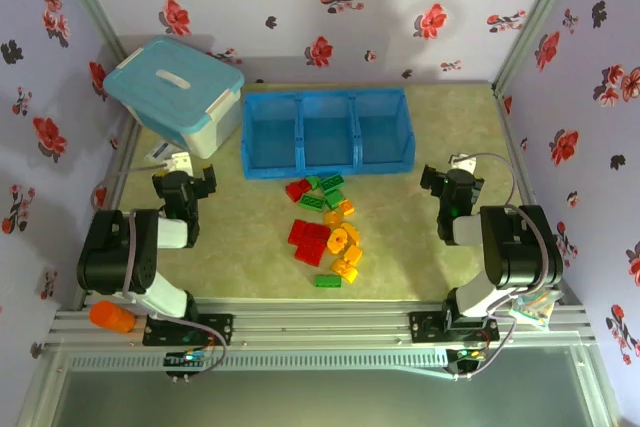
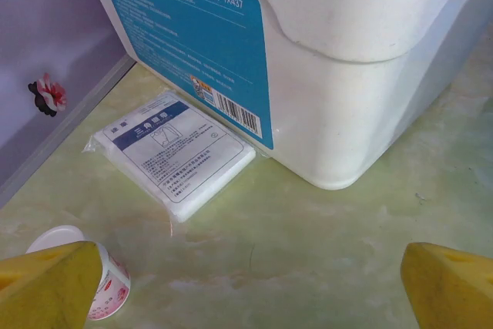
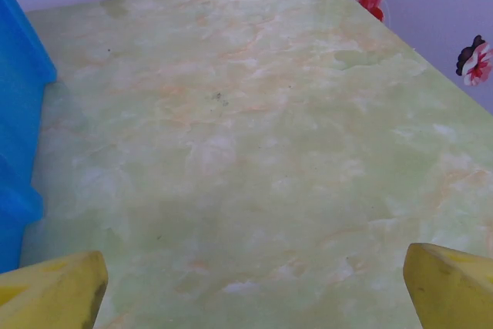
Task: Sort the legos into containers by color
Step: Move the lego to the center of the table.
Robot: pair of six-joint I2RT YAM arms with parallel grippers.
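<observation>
Red, green and yellow-orange legos (image 1: 325, 232) lie on a pale green table (image 1: 420, 247) marbled with faint orange veins. The containers (image 1: 327, 169) are bright blue. The tub (image 1: 210, 132) is white, with a light-blue lid (image 1: 140, 82) and a blue printed label (image 2: 192, 36). The walls (image 1: 400, 7) are pale lavender, scattered with red and black flowers. A flat packet (image 2: 173, 156) is white with a dark-blue band. The left gripper (image 2: 246, 290) and right gripper (image 3: 246, 290) have yellow fingers.
</observation>
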